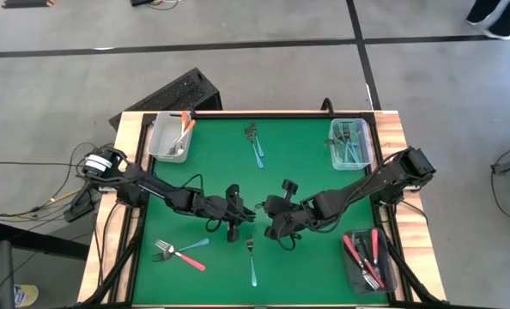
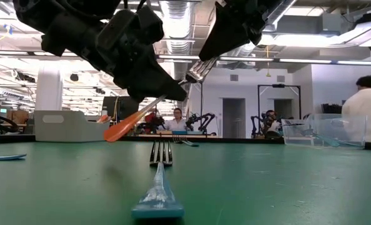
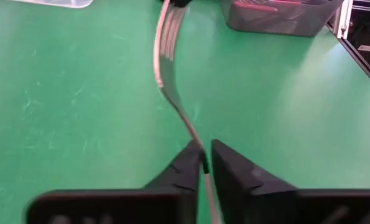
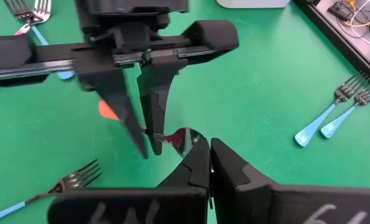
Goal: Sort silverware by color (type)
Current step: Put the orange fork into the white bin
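Note:
An orange-handled fork (image 2: 120, 128) hangs above the middle of the green table, between my two grippers. My left gripper (image 1: 242, 209) comes from the left and is shut on it. My right gripper (image 1: 270, 210) comes from the right and is shut on the fork's metal end. One teal fork (image 1: 252, 262) lies flat near the front edge. A pink-red and a teal fork (image 1: 179, 251) lie crossed at the near left. Two teal forks (image 1: 255, 142) lie at the far middle. My left gripper pinches the fork's thin metal neck (image 3: 194, 134) between its two fingers, slanting down from the table's left. The tines (image 3: 165, 37) run out ahead of the fingers. The orange handle (image 4: 107, 111) sticks out behind, lower than the tines. The fork is clear of the table. My right gripper pinches the fork's tine end (image 4: 180, 138) between its two fingers, slanting down from the table's right. Its own fingers hide most of the contact. The fork is lifted clear, its tine end higher than its handle.
A grey bin (image 1: 171, 137) with orange forks stands at the far left. A clear bin (image 1: 351, 143) with teal forks stands at the far right. A dark bin (image 1: 367, 257) with pink-red forks stands at the near right. People stand in the room beyond.

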